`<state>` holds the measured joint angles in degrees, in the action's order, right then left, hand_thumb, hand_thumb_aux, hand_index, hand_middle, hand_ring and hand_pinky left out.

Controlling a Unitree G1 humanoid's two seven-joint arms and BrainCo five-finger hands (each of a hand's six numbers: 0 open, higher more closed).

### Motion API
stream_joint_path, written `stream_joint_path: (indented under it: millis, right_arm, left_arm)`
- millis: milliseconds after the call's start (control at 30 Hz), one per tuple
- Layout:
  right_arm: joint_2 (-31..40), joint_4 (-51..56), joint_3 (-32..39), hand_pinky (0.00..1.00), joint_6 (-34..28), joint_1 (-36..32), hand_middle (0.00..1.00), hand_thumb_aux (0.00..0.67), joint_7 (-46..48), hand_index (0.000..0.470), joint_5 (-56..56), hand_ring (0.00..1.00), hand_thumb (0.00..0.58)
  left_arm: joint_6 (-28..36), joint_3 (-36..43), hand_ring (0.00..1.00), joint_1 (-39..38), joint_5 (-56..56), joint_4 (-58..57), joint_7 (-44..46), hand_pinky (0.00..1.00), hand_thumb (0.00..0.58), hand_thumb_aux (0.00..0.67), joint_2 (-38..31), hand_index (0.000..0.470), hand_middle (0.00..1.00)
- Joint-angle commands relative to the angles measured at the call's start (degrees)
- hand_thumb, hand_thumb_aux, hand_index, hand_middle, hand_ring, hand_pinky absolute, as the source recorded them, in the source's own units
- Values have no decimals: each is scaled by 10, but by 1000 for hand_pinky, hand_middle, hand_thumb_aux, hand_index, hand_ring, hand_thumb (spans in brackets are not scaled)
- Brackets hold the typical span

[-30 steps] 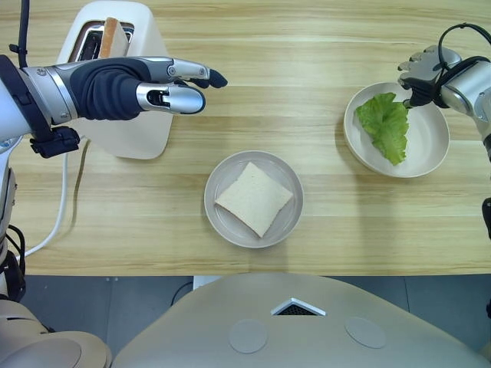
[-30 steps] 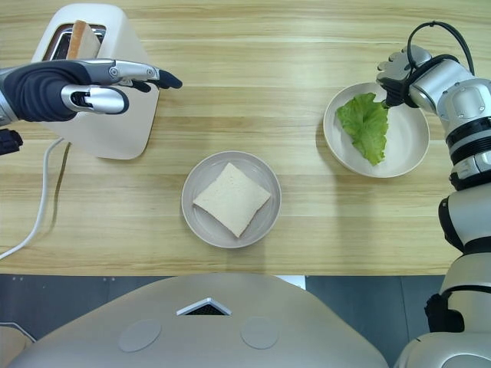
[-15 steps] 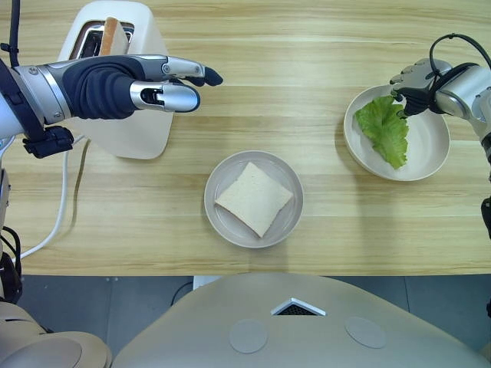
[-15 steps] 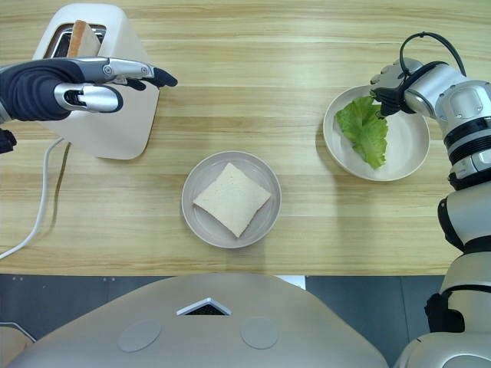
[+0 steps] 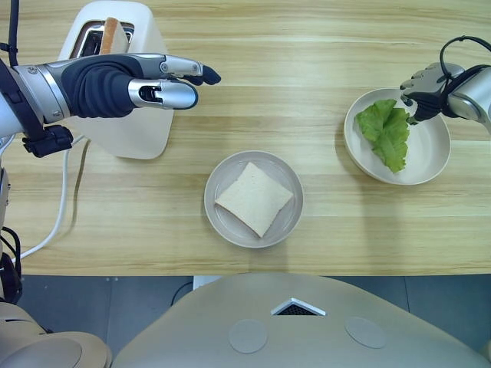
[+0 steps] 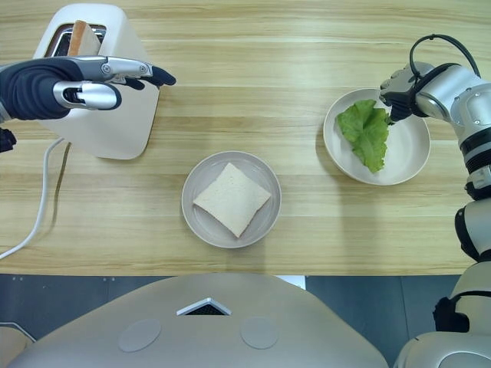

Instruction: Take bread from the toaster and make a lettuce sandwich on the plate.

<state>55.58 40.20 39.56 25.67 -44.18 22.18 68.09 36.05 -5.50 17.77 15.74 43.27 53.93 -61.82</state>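
My left hand (image 5: 146,80) hung over the front of the white toaster (image 5: 115,130) at the far left of the table (image 5: 307,46). Its fingers were stretched out almost straight, pointing toward the middle of the table, and they held nothing. Behind it one upright slice (image 5: 112,37) of bread stood in the toaster's slot, apart from the hand. A white cord (image 5: 60,207) ran from the toaster toward the near edge of the table.

The plate (image 5: 220,172) sat near the middle, close to me, with a flat slice (image 5: 254,198) of bread lying on it, corner turned toward me.

Far right, the bowl (image 5: 430,157) held the lettuce (image 5: 390,132), which lay bunched against the bowl's left side. My right hand (image 5: 426,86) was over the bowl's far rim, fingers curled down and closed on the leaf's upper right edge. The leaf rested in the bowl, well apart from the plate.
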Motion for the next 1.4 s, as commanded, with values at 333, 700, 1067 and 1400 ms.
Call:
stream_joint_path:
  millis: [333, 700, 1067, 1400]
  right_arm:
    - [0, -24, -4, 0, -1, 28, 0, 347, 9, 243, -3, 0, 445]
    - [63, -173, -72, 0, -22, 75, 0, 310, 30, 217, -19, 0, 413]
    - [77, -228, -102, 0, -36, 163, 0, 336, 53, 236, -17, 0, 436]
    - [41, -185, -99, 0, -47, 148, 0, 328, 39, 230, -4, 0, 429]
  left_arm:
    - [-5, -8, 0, -14, 4, 0, 0, 0, 0, 0, -7, 0, 0]
    - [-3, -13, 0, -27, 2, 4, -7, 0, 0, 0, -5, 0, 0]
    - [-6, -19, 0, -38, 2, 7, -11, 0, 0, 0, -6, 0, 0]
    - [-8, -20, 0, -38, 5, 3, -8, 0, 0, 0, -8, 0, 0]
